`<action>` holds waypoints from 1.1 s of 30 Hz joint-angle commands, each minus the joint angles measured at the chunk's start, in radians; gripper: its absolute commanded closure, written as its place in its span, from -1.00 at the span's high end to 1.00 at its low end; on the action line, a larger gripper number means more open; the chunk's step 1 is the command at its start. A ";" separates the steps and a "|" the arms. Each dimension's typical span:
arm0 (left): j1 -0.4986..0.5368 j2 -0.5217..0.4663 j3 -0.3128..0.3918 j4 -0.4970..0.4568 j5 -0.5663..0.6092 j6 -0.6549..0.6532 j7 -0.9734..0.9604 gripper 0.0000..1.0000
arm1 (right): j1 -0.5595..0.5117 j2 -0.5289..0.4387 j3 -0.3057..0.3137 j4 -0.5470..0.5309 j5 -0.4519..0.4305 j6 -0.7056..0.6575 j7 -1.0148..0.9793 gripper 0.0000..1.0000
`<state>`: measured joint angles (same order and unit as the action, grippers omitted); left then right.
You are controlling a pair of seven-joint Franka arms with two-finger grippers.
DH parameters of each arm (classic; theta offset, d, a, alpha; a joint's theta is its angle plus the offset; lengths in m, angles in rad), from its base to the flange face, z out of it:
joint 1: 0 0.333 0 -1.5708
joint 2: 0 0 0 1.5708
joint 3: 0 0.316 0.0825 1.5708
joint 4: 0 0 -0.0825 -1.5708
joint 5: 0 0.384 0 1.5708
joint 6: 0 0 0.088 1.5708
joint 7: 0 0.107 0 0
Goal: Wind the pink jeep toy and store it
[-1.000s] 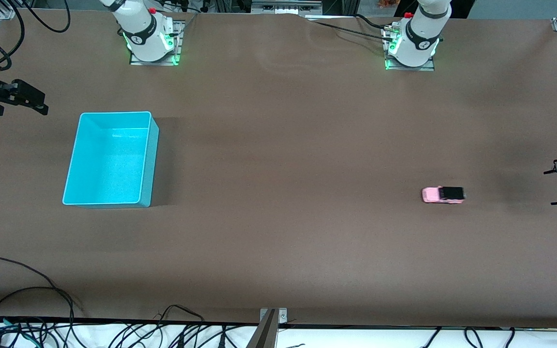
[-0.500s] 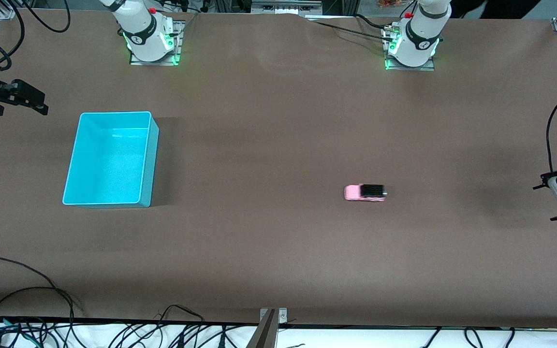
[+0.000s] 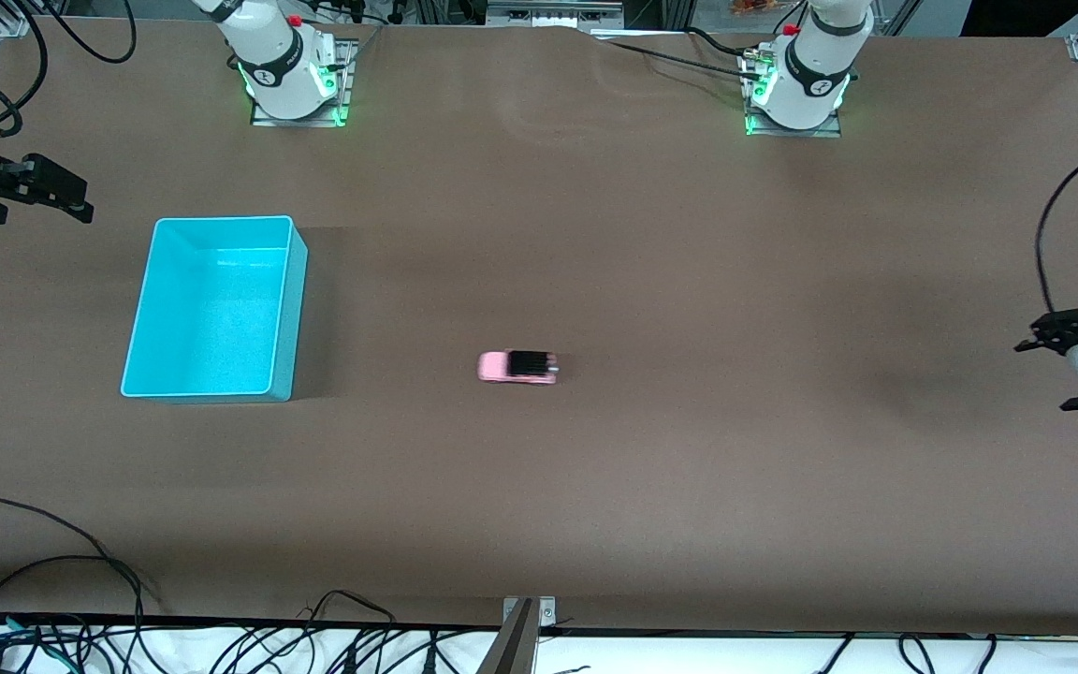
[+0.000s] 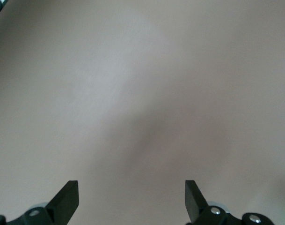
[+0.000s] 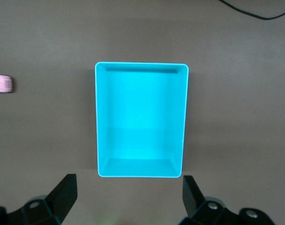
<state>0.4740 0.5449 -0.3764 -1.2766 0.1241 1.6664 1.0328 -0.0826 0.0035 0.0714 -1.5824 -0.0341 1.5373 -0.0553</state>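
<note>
Pink jeep toy mid-table, well apart from both open claws: left claw, right claw.

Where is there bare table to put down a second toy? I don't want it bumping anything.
Most of the brown table is bare: the wide stretch between the pink jeep toy and the left gripper, and the strip nearer the front camera. Tightest is between the jeep and the turquoise bin, near the right gripper.
</note>
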 commanded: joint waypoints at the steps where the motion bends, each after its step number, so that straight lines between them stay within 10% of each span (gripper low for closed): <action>1: -0.073 -0.003 0.001 0.011 -0.006 -0.025 -0.135 1.00 | -0.012 0.000 0.011 0.010 -0.006 -0.008 -0.008 1.00; 33: -0.206 -0.140 0.013 0.010 0.003 -0.046 -0.506 1.00 | 0.032 0.039 0.018 0.009 -0.009 -0.008 -0.015 1.00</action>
<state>0.2639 0.4699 -0.3765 -1.2646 0.1245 1.6463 0.6001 -0.0741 0.0264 0.0815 -1.5826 -0.0341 1.5317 -0.0567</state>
